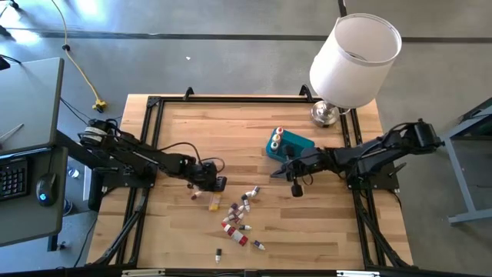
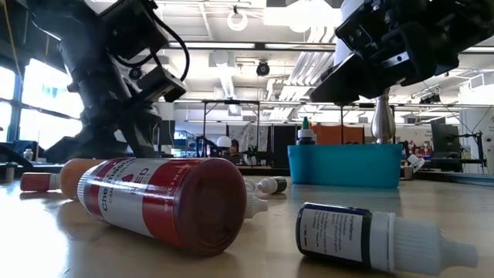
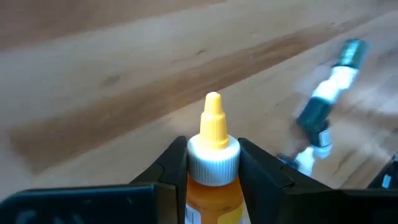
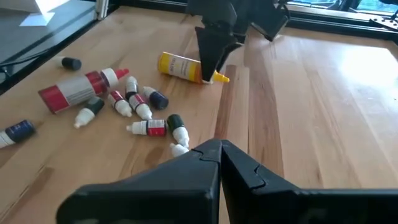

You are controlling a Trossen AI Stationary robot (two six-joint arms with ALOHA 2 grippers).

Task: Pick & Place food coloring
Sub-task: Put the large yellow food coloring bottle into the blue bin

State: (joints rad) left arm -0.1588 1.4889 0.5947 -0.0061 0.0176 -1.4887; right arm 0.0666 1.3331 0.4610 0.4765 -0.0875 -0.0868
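Wooden table [image 1: 254, 115] under both arms, black frame round it, white lamp [image 1: 354, 60] at the upper right of the high view. Nearest in the low view, lying flat: red bottle [image 2: 166, 202] at lower left, dark bottle [image 2: 370, 238] at lower right, its cap pointing right. Farther back, teal bin [image 2: 344, 165] right of centre, with a bottle standing in it. Left of centre in the high view, left gripper [image 1: 206, 183] low over the table, fingers [image 3: 258, 169] pinched on the white collar of a yellow bottle [image 3: 211, 168] lying on the wood. Loose bottles [image 1: 237, 218] scattered just beside and below it, toward the bottom centre. Right gripper [image 1: 297, 187] near the bin, jaws pressed together, holding nothing.
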